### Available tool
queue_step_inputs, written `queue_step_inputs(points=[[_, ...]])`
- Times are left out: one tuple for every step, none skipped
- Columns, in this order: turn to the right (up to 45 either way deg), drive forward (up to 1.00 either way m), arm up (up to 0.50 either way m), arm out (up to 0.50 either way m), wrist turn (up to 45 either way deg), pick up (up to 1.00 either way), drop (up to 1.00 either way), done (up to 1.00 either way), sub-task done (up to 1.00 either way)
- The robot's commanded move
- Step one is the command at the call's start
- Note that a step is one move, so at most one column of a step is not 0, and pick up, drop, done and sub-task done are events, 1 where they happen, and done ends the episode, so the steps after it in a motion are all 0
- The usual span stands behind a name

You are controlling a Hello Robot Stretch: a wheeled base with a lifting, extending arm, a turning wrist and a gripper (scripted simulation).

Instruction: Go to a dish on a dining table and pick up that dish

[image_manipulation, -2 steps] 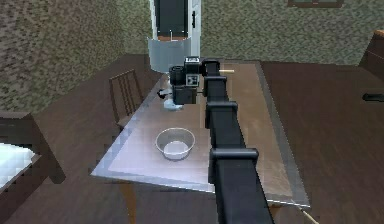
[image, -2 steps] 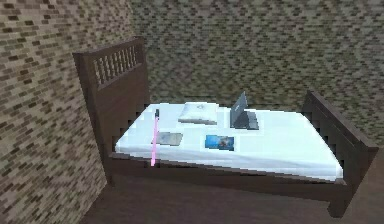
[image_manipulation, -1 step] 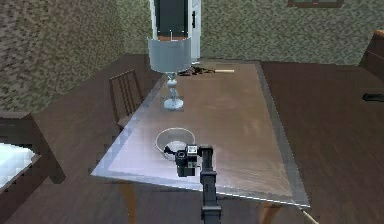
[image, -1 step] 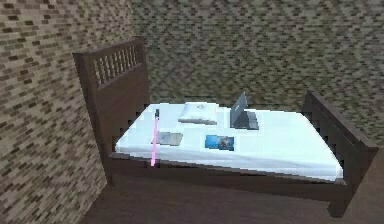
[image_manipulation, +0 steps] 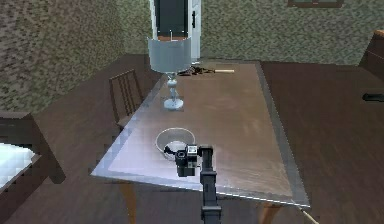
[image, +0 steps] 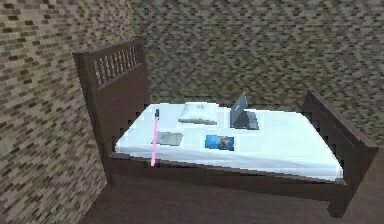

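Observation:
A pale round dish lies on the brown dining table, near its front edge in the arm side view. The dark arm rises from the bottom edge to the table. Its gripper stands at the dish's near rim. I cannot tell whether it touches the dish or holds anything.
A table lamp with a grey shade stands on the table beyond the dish. Small objects lie at the far end. A dark chair stands at the table's left. The forward view has a dark-framed bed with a laptop, a pillow and a pink bat.

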Motion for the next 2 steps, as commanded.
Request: queue_step_inputs(points=[[0.0, 0.0, 0.1, 0.0, 0.0, 0.0, 0.0, 0.0, 0.0], [0.0, 0.0, 0.0, 0.0, 0.0, 0.0, 0.0, 1.0, 0.0]])
